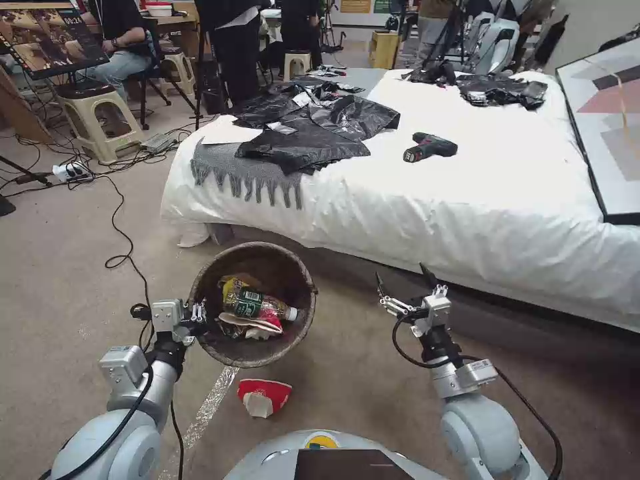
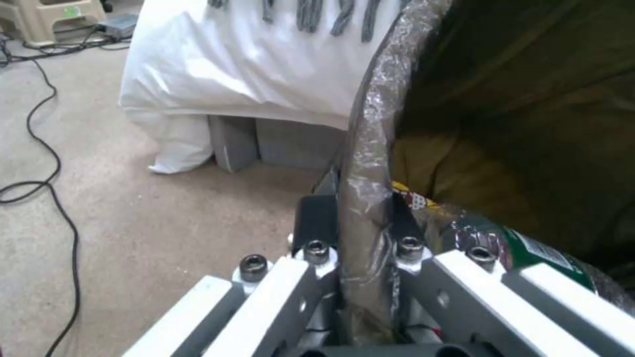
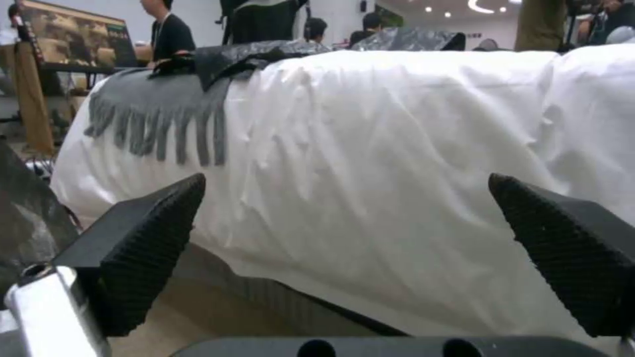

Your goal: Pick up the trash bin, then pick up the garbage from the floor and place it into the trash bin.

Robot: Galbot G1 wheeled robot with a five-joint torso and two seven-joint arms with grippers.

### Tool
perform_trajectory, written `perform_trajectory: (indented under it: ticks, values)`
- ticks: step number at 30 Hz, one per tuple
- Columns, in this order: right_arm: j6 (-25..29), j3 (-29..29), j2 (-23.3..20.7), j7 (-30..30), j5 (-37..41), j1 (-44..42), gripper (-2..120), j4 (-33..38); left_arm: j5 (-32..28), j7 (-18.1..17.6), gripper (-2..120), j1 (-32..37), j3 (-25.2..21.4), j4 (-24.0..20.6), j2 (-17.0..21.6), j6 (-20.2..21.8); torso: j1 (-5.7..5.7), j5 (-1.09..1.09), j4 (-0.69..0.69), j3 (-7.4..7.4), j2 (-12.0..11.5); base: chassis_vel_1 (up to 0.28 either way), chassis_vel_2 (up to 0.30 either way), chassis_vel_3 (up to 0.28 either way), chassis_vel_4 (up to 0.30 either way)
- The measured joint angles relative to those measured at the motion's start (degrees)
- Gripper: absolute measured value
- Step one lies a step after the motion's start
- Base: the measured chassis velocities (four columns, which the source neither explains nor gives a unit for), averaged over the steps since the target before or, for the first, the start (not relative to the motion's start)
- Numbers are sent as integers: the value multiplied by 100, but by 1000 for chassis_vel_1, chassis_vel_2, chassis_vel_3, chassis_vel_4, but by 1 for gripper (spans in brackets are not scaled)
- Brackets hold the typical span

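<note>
Left end effector (image 1: 198, 319) clamps the trash bin (image 1: 293, 333) rim; bottle (image 1: 257, 304) and wrappers inside. Right end effector (image 1: 401, 289) gapes empty. Crushed cup (image 1: 264, 395) remains on floor, near.

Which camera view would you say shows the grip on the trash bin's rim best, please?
The left wrist view: the left hand is shut on the trash bin, its bag-covered rim pinched between the fingers. The head view shows the same hold from above, smaller. The right wrist view catches a dark sliver of the bin's side beside the open right hand.
</note>
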Motion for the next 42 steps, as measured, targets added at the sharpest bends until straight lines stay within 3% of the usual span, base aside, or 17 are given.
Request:
perform_trajectory:
  ticks: [42]
  values:
    - [-128, 282, -167, 35, 327, 243, 100, -286, 0, 40, 0, 19, 26, -7, -4, 53, 0, 0, 0, 0, 0, 54, 58, 55, 55]
